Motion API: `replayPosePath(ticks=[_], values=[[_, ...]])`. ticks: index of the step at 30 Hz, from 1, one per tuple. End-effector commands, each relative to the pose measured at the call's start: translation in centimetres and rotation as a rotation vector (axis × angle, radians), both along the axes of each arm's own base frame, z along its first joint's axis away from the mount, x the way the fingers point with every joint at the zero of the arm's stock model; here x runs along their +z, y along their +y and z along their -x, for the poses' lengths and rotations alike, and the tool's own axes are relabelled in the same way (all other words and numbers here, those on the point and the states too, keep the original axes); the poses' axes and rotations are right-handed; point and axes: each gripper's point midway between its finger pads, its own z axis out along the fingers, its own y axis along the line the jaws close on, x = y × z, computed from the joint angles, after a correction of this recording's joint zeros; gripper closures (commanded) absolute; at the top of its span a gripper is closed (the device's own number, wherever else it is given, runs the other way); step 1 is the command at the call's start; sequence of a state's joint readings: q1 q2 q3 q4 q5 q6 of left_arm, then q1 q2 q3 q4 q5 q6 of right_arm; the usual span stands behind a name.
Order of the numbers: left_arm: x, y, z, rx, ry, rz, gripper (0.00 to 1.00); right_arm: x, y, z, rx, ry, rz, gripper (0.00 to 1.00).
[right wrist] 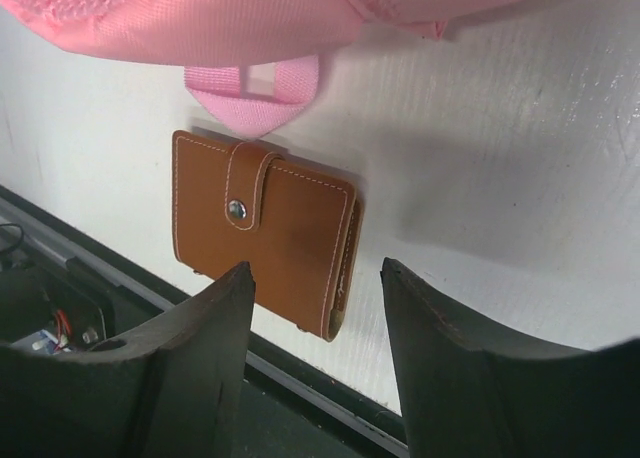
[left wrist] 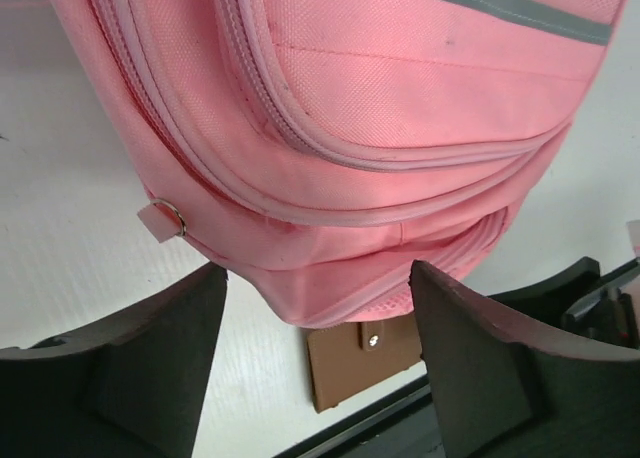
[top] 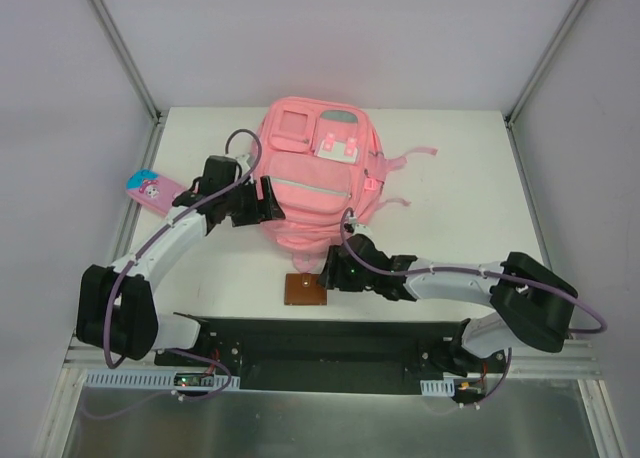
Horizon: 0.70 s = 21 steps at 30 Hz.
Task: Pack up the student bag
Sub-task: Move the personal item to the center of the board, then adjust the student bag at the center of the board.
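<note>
Left fingers (left wrist: 150, 368) and right fingers (right wrist: 470, 378) hang released by the large pink fabric backpack (top: 318, 183): soft, floppy, probably light, so its webbing loop (right wrist: 255, 93) looks the surest hold.

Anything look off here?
Nothing spilled or damaged. The pencil case sits askew right at the table's left edge, and the brown wallet lies close to the near edge, below the student bag.

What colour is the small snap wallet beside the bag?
Tan brown wallet, pale stitching; clearest in the right wrist view.
</note>
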<state>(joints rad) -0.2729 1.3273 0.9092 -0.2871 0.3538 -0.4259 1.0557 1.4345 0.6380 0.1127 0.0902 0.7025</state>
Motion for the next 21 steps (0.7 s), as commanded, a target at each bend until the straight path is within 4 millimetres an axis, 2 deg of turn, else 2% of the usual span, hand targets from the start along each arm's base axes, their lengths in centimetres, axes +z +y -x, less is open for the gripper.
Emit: replayPosePath(ticks=[1,2,4,6,7,8,9,11,12,14,15,18,19,20,21], values=[[1.8,0.7,-0.2,0.024,-0.082,0.008,0.21,0.2,0.1,-0.5,-0.043,0.003,0.049,0.44],[2.0,0.7,-0.1,0.026,-0.091,0.009,0.18,0.1,0.0,-0.5,-0.043,0.003,0.056,0.43],[3.5,1.0,0.4,0.035,-0.144,0.017,0.01,0.1,0.1,-0.4,-0.040,0.004,0.059,0.40],[4.6,1.3,0.9,0.040,-0.175,0.021,0.01,0.2,0.0,-0.5,-0.043,0.003,0.063,0.38],[5.6,1.4,1.8,0.043,-0.193,0.038,0.01,0.4,0.0,-0.6,-0.045,-0.006,0.061,0.36],[5.7,1.4,2.4,0.048,-0.191,0.048,0.01,0.7,0.0,-0.7,-0.047,-0.012,0.054,0.34],[4.8,1.5,3.4,0.052,-0.163,0.053,0.01,0.5,-0.4,-0.4,-0.047,-0.005,0.077,0.33],[4.6,0.7,5.6,0.042,-0.123,0.123,0.01,1.1,-0.7,-0.6,-0.062,-0.019,0.070,0.30],[3.1,0.2,6.8,0.030,-0.079,0.128,0.01,1.1,-1.1,-0.6,-0.075,-0.017,0.079,0.29],[2.2,-0.5,8.2,0.030,-0.058,0.117,0.01,1.8,-1.9,-1.1,-0.110,-0.040,0.085,0.28],[1.5,-1.7,9.5,-0.014,-0.036,0.113,0.01,1.7,-2.8,-1.1,-0.129,-0.036,0.108,0.27],[-1.1,-2.6,11.8,-0.016,0.065,0.110,0.01,1.9,-5.7,-1.8,-0.230,-0.019,0.118,0.26],[-1.4,-2.5,12.0,-0.007,0.066,0.109,0.01,2.0,-6.6,-2.1,-0.263,-0.020,0.116,0.25],[-1.7,-2.4,12.1,-0.001,0.072,0.107,0.01,3.3,-7.7,-3.0,-0.310,-0.043,0.081,0.25],[-2.5,-2.1,12.5,0.009,0.088,0.094,0.01,3.0,-9.0,-3.0,-0.333,-0.046,0.092,0.24]])
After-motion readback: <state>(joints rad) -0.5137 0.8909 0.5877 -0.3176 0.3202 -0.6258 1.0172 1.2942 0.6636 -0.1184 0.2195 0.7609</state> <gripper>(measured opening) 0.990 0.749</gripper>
